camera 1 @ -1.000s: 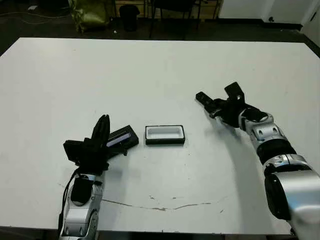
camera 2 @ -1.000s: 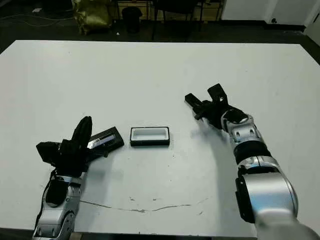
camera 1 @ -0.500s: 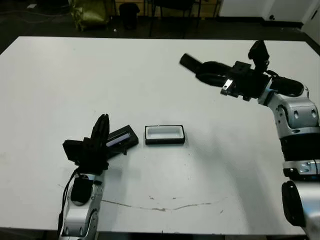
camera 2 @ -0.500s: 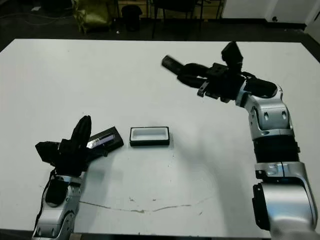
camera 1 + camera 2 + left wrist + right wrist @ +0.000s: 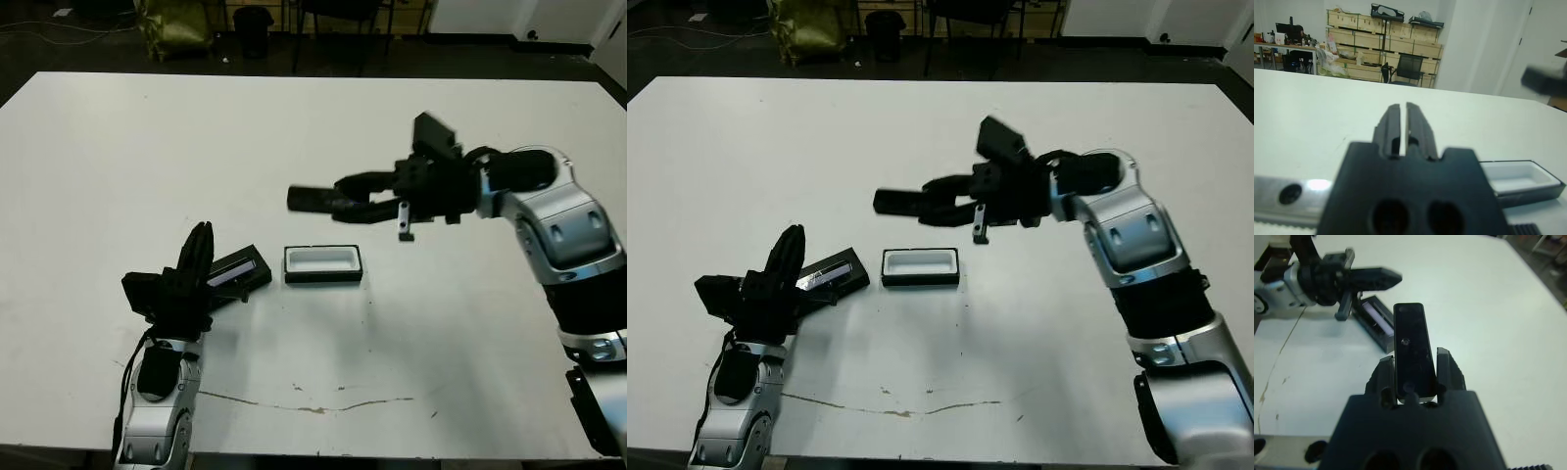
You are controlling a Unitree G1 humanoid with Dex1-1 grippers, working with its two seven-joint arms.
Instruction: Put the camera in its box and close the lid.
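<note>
Camera (image 5: 1412, 345) sits clamped between the two fingers of my right pincer (image 5: 338, 201), which holds it lengthwise in the air just above centre of the frame, over the white table (image 5: 313, 127) and above the box (image 5: 323, 264). Its free end (image 5: 299, 199) sticks out leftward past my fingertips. The box rests open on the table at centre, its white lining showing. Just left of the box lies the lid (image 5: 240, 271), glossy strip up, tilted. My left pincer (image 5: 199, 257) stands at lower left beside the lid, its fingers drawn close together with only a thin slit between them, holding nothing.
</note>
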